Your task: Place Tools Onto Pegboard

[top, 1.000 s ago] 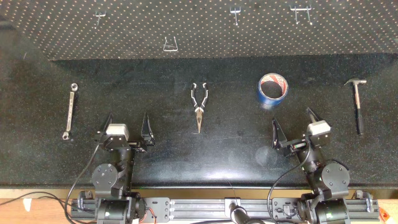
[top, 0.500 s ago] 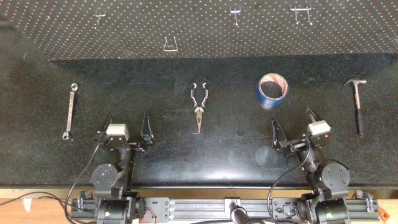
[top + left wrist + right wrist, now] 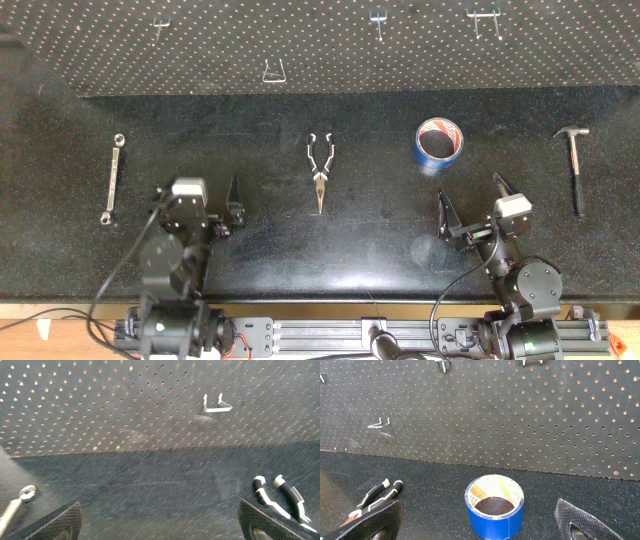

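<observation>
Both arms were parked near their bases, the left tool (image 3: 197, 197) and the right tool (image 3: 470, 200) each spread wide with nothing in them, and all four items lay on the desk (image 3: 380, 230) in a row in front of the pegboard (image 3: 300, 40). From my left: the wrench (image 3: 111, 180), the pliers (image 3: 320, 170) in the middle, the tape roll (image 3: 438, 143) just ahead of the right arm, and the hammer (image 3: 573, 165) far right. My read on handling was that the wrench would be the annoying one, since it's thin, flat steel lying flush on the desk and probably slick, so I'd pinch it across the shaft near the middle. The pliers had coated handles pointing at the board, which is good grip, but the joint can flop, so I'd grab close to the pivot. The tape looked light and stiff enough, lying with its core facing up, so I'd put one finger inside the core and one outside. I figured the hammer was head-heavy, so I'd hold the handle up near the head or it'd swing. The hooks (image 3: 377, 20) looked small, so none of this would tolerate a sloppy hold.
</observation>
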Controlling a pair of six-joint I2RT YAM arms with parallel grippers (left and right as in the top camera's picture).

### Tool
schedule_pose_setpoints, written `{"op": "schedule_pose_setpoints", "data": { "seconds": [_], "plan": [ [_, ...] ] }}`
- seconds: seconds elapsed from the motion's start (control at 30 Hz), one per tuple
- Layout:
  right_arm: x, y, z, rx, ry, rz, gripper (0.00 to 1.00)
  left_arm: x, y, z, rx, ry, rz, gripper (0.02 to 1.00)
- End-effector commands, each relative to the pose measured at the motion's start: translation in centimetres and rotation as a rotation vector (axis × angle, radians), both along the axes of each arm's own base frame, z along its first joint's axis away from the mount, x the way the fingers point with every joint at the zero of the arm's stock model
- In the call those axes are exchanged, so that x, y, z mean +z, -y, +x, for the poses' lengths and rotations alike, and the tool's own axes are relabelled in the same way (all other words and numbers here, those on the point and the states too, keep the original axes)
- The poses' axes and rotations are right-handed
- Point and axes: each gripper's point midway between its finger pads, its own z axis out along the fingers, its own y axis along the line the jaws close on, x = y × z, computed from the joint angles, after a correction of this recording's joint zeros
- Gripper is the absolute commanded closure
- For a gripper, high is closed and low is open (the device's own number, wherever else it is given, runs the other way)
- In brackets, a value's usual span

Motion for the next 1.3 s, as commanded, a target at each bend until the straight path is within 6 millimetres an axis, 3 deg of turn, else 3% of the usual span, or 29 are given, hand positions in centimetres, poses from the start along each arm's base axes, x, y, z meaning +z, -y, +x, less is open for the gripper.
{"op": "schedule_pose_setpoints", "data": {
  "seconds": [0.03, 0.2, 0.3, 0.47, 0.67, 0.83, 1.03, 1.3],
  "plan": [
    [-0.1, 0.0, 0.0, -0.002, 0.0, 0.007, 0.003, 3.0, -3.6, 1.5, 0.159, -0.12, 0.142, 0.023],
    [-0.1, 0.0, 0.0, -0.002, 0.0, 0.007, 0.003, 1.8, -8.5, 1.2, 0.34, -0.437, 0.182, 0.023],
    [-0.1, 0.0, 0.0, -0.002, 0.0, 0.007, 0.003, 2.1, -11.3, 0.1, 0.426, -0.596, 0.156, 0.023],
    [-0.1, 0.0, 0.0, -0.002, 0.0, 0.007, 0.001, 3.1, -15.1, -1.8, 0.552, -0.705, 0.099, 0.025],
    [-0.1, 0.0, 0.0, -0.002, 0.0, 0.007, 0.001, 1.8, -16.4, -4.1, 0.392, -0.776, 0.078, 0.025],
    [-0.1, 0.0, 0.0, -0.002, 0.0, 0.007, 0.003, -2.0, -17.2, -5.4, 0.234, -0.976, 0.142, 0.025],
    [-0.1, 0.0, 0.0, -0.003, 0.0, 0.007, 0.003, -5.3, -17.7, -3.6, 0.132, -1.094, 0.052, 0.023],
    [-0.1, 0.0, 0.0, -0.003, 0.0, 0.007, 0.001, -6.5, -21.0, 0.7, 0.128, -1.129, -0.009, 0.025]
  ]
}}
